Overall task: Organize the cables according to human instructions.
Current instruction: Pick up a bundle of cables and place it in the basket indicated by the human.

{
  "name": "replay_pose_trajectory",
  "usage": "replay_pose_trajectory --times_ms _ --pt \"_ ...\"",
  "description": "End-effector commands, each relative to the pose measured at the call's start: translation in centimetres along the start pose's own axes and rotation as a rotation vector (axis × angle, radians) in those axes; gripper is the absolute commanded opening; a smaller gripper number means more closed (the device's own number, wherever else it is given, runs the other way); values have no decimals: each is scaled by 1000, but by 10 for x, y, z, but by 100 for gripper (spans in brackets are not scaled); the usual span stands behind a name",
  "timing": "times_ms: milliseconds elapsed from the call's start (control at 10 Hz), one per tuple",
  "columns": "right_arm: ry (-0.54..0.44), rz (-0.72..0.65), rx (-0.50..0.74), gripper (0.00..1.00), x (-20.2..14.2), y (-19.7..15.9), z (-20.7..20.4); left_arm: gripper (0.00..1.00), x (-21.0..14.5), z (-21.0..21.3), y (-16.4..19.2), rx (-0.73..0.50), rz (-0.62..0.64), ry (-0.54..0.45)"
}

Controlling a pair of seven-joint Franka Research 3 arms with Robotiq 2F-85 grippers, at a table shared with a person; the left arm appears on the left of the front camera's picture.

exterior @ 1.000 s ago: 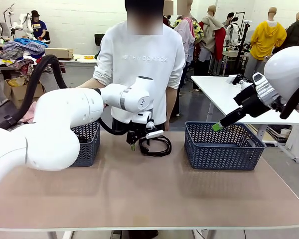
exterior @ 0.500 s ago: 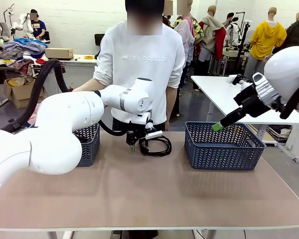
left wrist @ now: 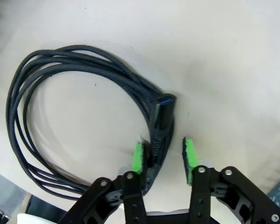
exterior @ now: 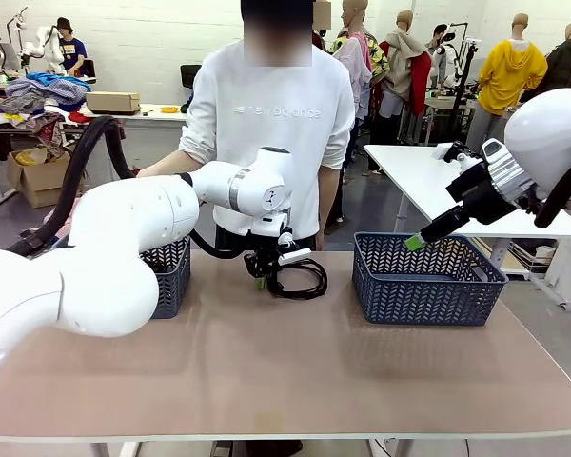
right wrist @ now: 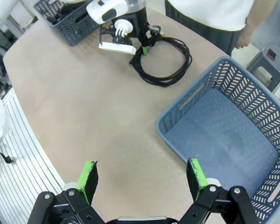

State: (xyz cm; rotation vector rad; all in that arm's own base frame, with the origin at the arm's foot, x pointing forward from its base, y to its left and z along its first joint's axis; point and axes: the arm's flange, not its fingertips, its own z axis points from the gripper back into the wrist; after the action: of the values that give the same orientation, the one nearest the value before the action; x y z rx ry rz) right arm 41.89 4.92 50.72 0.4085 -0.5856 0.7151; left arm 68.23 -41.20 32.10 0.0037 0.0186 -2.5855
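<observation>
At table centre, the left gripper [left wrist: 162,155] straddles a coiled black cable [left wrist: 60,121], jaws narrowed but not yet clamped; the loop spreads toward three o'clock. Right gripper [right wrist: 142,179] hovers open, well apart.

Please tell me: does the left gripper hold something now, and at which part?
The left gripper has its fingers on either side of the coiled cable, at the bundle by the plug end. A firm hold cannot be told yet.
</observation>
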Motion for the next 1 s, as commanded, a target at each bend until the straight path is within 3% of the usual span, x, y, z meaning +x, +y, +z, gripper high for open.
replay_pose_trajectory --times_ms 0,200,300,600,900 --pt "-23 1 16 100 1 -2 0 23 -13 6 24 -25 17 32" --pt "-23 1 16 100 1 -2 0 4 -15 7 23 -27 25 39" --pt "-23 1 16 100 1 -2 0 0 -16 8 22 -28 28 48" --pt "-23 1 16 100 1 -2 0 0 -8 21 14 -16 32 56" --pt "-23 1 16 100 1 -2 0 0 7 70 -19 1 326 16"
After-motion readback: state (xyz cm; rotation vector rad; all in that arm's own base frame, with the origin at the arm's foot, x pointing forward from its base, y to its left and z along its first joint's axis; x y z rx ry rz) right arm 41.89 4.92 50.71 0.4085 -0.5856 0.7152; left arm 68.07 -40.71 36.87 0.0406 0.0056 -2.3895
